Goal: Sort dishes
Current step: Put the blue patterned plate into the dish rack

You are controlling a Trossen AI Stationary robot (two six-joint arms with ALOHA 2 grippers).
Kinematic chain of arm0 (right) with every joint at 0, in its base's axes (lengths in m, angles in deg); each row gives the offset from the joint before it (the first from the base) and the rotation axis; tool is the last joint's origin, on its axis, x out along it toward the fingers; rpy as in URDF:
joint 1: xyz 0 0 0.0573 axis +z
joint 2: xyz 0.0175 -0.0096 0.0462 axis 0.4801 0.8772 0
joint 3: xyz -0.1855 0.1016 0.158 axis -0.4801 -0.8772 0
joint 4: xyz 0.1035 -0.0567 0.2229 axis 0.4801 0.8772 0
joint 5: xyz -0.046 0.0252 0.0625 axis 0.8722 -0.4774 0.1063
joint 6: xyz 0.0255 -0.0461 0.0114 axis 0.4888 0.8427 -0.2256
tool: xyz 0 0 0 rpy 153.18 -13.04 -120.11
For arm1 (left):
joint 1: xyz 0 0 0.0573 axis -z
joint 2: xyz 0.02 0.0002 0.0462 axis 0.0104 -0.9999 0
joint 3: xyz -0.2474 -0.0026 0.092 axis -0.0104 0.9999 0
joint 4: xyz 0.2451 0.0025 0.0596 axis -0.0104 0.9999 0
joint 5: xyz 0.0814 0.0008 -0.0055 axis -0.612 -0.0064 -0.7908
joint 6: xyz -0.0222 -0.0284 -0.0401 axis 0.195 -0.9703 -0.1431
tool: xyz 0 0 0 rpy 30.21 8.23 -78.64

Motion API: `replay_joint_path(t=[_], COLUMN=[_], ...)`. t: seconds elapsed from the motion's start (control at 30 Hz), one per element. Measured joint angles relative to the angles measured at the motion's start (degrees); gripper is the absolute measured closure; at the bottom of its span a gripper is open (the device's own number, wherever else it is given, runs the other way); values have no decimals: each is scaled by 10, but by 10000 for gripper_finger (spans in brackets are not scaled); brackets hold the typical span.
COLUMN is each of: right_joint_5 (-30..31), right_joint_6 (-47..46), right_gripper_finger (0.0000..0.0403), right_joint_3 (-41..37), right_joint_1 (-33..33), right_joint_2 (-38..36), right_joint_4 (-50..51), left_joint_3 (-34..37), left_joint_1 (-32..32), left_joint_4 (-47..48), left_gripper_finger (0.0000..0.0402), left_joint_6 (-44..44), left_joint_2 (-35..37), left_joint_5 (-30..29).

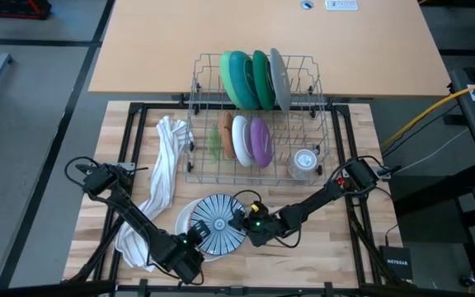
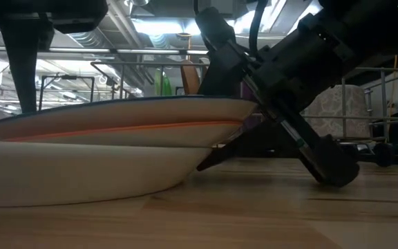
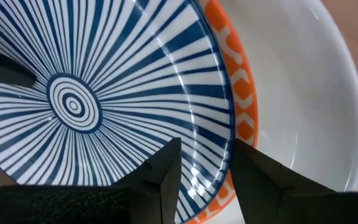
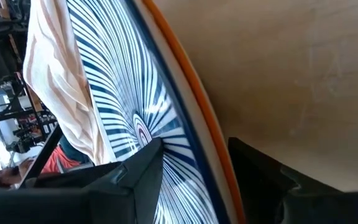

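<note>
Three dishes sit stacked at the table's near edge: a striped plate (image 1: 218,223) on an orange plate (image 3: 241,106) in a white bowl (image 1: 185,216). Eight more stand in the rack (image 1: 320,124) beyond, beside one glass cup (image 1: 304,162). One towel (image 1: 162,177) lies left. The left gripper (image 1: 195,240) straddles the striped plate's near-left rim, fingers (image 3: 160,177) partly apart, grip unclear. The right gripper (image 1: 244,221) straddles the right rim of the stacked plates, jaws partly open.
</note>
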State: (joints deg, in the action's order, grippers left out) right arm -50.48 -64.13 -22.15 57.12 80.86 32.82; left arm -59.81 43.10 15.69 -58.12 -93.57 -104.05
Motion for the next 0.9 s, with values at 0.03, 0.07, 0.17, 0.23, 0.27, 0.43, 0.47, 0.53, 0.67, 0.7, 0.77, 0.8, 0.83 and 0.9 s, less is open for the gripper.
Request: replay_joint_path(t=[0.03, 0.07, 0.17, 0.23, 0.27, 0.43, 0.47, 0.53, 0.67, 0.7, 0.77, 0.8, 0.83, 0.9], right_joint_5=[-2, -3, -6, -7, -8, -15, -16, -20, -29, -29, -28, -32, -36, -36], right_joint_6=[0, 0, 0, -1, -1, -7, -7, -8, -8, -8, -8, -9, -11, -21], right_gripper_finger=[224, 224, 224, 224, 224, 224, 224, 224, 224, 223, 223, 224, 224, 224], right_joint_3=[0, 0, 2, 2, 2, 3, 3, 3, 3, 3, 3, 3, 3, 3], right_joint_1=[0, 0, 0, 0, 0, 0, 0, 1, 7, 9, 13, 16, 18, 25], right_joint_2=[0, 0, 0, -1, -1, -3, -3, -3, -4, -4, -5, -8, -11, -18], right_joint_4=[1, 2, 12, 17, 19, 29, 31, 35, 43, 43, 46, 52, 59, 78], left_joint_3=[0, 0, 0, 0, 0, 0, 0, 0, 0, 0, 0, 0, 0, 0], left_joint_1=[0, 0, 1, 1, 1, 1, 1, 1, 0, 0, 0, 0, 0, 1], left_joint_4=[0, 0, 0, 0, 0, 0, 0, 0, 0, 0, 0, 0, 0, -2], left_gripper_finger=[279, 279, 279, 279, 279, 279, 279, 279, 279, 279, 279, 279, 279, 279], left_joint_6=[-1, -1, -1, -2, -2, -3, -4, -8, -29, -30, -30, -30, -31, -31], left_joint_2=[0, 0, 0, 0, 0, 0, 0, 0, 0, 0, 0, 0, 0, 0], left_joint_5=[0, 0, 0, 2, 2, 3, 7, 16, 24, 24, 26, 26, 26, 26])
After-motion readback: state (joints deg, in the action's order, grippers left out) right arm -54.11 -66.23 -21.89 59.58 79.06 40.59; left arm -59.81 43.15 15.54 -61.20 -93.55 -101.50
